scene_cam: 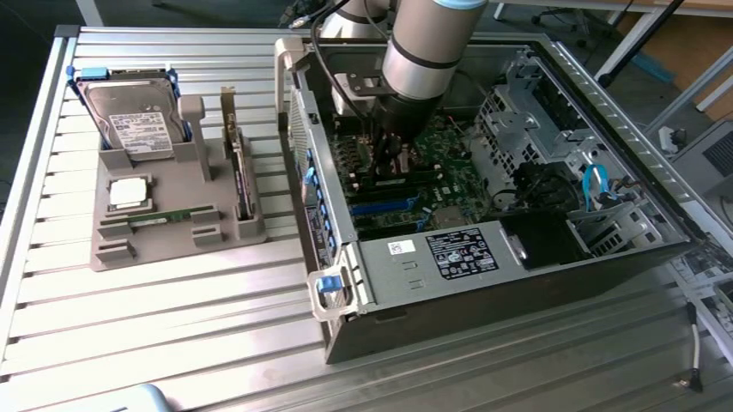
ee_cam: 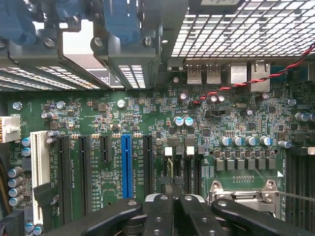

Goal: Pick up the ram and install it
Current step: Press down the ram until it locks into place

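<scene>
Green stick: another ram (scene_cam: 172,216) lies flat in the grey tray (scene_cam: 172,249) on the desk (scene_cam: 172,326), at the tray's near edge, well apart from the arm.
Tray neighbours: the hard drive (scene_cam: 136,120) stands at the far end, with a silver chip (scene_cam: 129,193) between it and the ram.
Case: the open case (scene_cam: 481,283) lies on its side at the exterior view's right of the tray, board (ee_cam: 147,113) exposed.
Progress: from what I see, the ram in the pincer is picked up and at its slot. I cannot tell whether it is installed yet.
Pincer position: the pincer (scene_cam: 390,163) is down inside the case, low over the board and nowhere near the tray.
Pincer state: in the wrist view the pincer (ee_cam: 172,199) has its fingers (ee_cam: 160,216) brought together, no gap to speak of.
Pincer load: I make out a thin green edge between the fingers, the ram held at its slot.
Nearest thing: the tips sit just above the short dark slots (ee_cam: 179,164) beside the metal socket frame (ee_cam: 241,189). Whether they touch a slot I cannot tell.
Slots: whether anything is seated in them is too dark for me to say.
</scene>
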